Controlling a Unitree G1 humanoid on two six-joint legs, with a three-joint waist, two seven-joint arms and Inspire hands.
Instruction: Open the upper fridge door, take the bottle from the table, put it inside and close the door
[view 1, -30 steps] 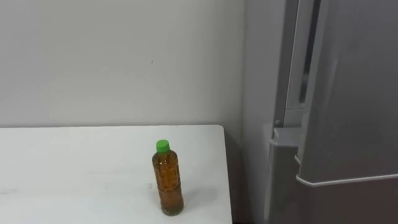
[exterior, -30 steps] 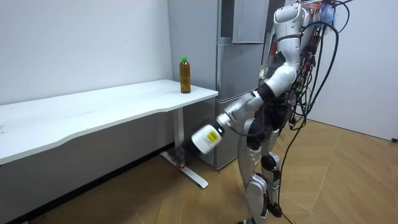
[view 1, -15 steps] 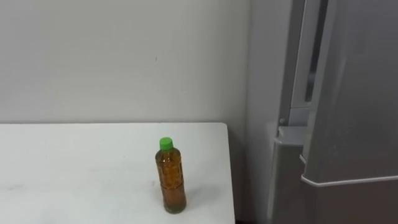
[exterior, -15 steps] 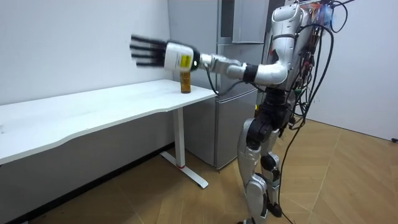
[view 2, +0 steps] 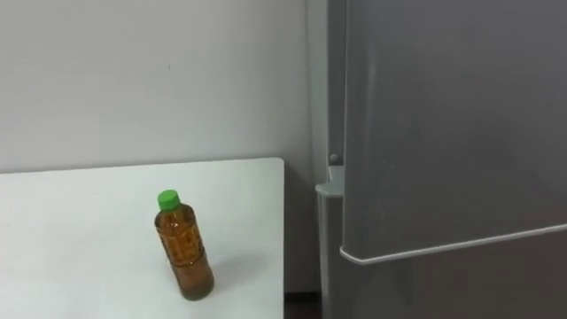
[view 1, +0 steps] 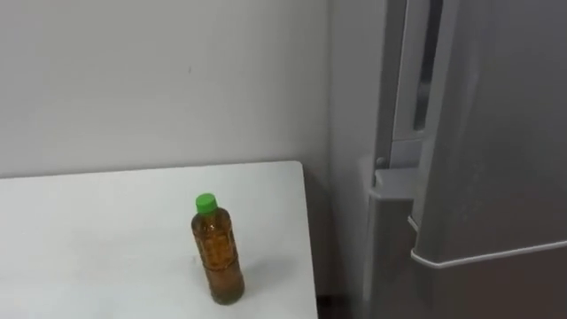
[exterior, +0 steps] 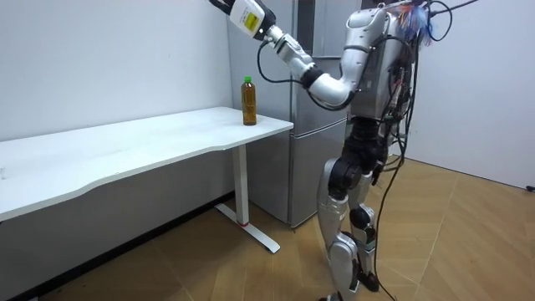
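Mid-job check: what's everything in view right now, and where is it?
bottle: one, amber with a green cap, upright on the table near the corner by the fridge.
table: one, white, against the wall.
fridge: one, grey, just right of the table.
wall: one, white, behind the table.
floor: one, wood, under the table and the robot.
left hand: one, white-backed, held high above the table at the room view's top edge.

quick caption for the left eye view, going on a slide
Green-capped bottle stands upright on the white table near its right edge, beside the grey fridge.
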